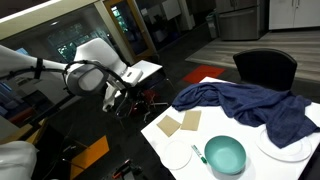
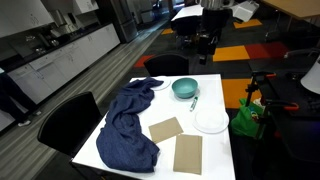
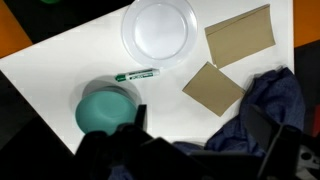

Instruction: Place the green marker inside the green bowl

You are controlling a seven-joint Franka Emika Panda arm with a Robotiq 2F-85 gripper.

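The green marker [image 3: 137, 75] lies flat on the white table [image 3: 60, 55], just beside the teal-green bowl [image 3: 104, 109] and outside it. Both also show in both exterior views: marker [image 1: 198, 152] [image 2: 194, 101], bowl [image 1: 225, 154] [image 2: 184, 88]. My gripper [image 1: 116, 97] [image 2: 207, 36] hangs in the air well off the table, far from both. In the wrist view its dark fingers [image 3: 200, 140] stand apart at the bottom edge with nothing between them.
A small white round dish [image 3: 160, 30] [image 1: 178, 155] [image 2: 211, 121] sits next to the marker. Two brown cardboard squares [image 3: 240, 35] [image 3: 213, 88] and a crumpled blue cloth [image 1: 245, 103] [image 2: 130, 125] lie on the table. A larger white plate [image 1: 285, 150] is partly under the cloth. A black chair [image 1: 265, 68] stands behind.
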